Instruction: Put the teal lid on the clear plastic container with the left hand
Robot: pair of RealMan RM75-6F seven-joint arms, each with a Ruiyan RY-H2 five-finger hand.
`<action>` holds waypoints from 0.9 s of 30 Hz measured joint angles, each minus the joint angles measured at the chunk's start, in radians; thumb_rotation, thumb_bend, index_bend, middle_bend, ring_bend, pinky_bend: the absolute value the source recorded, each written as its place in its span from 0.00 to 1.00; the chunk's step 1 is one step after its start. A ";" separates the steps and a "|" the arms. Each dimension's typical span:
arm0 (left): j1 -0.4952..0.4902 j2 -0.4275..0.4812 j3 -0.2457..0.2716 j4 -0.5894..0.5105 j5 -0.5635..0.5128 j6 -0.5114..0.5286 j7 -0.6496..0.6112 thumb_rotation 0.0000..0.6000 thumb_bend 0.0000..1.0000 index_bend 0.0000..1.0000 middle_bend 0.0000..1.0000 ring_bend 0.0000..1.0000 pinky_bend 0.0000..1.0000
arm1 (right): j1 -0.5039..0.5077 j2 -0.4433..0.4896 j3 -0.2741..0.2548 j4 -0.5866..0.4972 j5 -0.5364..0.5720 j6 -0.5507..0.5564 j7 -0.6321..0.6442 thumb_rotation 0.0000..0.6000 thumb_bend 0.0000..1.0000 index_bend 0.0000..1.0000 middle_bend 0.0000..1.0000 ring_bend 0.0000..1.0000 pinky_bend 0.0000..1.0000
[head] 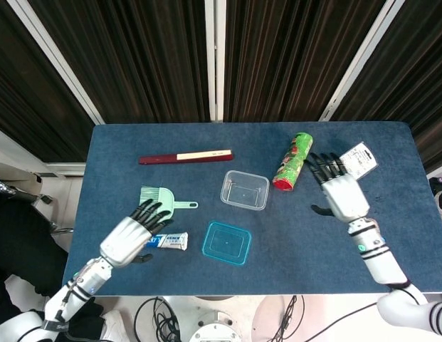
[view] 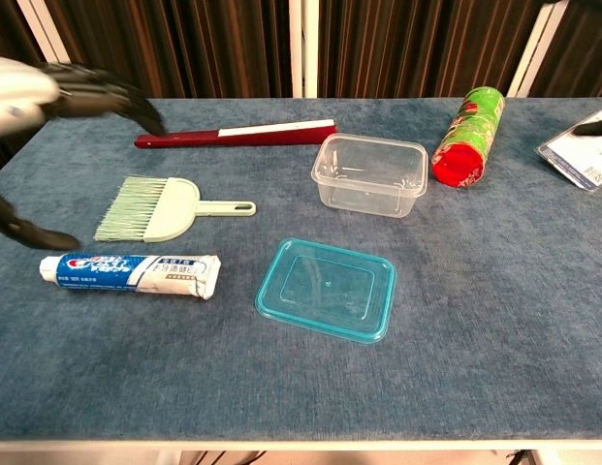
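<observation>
- Well, my left hand (head: 130, 239) hangs over the near-left part of the table (head: 391, 235), fingers spread and holding nothing; in the chest view only its dark fingertips (view: 107, 92) and a sliver of palm show at the left edge, the rest cut off.
- From the head view it covers the left end of the toothpaste (head: 166, 241), and its fingertips reach the brush (head: 155, 200).
- The lid (head: 226, 243) lies flat to the right of that hand, well apart from it, untouched.
- The container (head: 245, 189) stands upright beyond the lid, open and uncovered, near it but not touching.
- My right hand (head: 341, 191) is spread and empty, over the table's right side; the chest view shows only bits of its dark fingers.
- It hides part of the packet (head: 359, 158); the can (head: 292, 161) lies just left of it.
- A red stick (head: 185, 157) lies far beyond my left hand; I cannot tell what it is.
</observation>
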 measured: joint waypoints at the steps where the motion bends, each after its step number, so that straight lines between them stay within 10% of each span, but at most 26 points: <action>1: -0.022 -0.011 -0.007 -0.013 -0.016 -0.039 0.027 1.00 0.04 0.18 0.16 0.05 0.02 | -0.025 0.020 -0.003 -0.012 0.000 0.030 0.003 1.00 0.02 0.00 0.00 0.00 0.00; 13: -0.268 -0.170 -0.079 -0.040 -0.547 -0.268 0.398 1.00 0.01 0.02 0.00 0.00 0.00 | -0.181 0.080 -0.023 -0.031 -0.022 0.176 0.098 1.00 0.02 0.00 0.00 0.00 0.00; 27: -0.668 -0.442 -0.075 0.043 -1.287 -0.086 0.799 1.00 0.00 0.01 0.00 0.00 0.00 | -0.210 0.043 -0.004 0.031 -0.032 0.177 0.152 1.00 0.02 0.00 0.00 0.00 0.00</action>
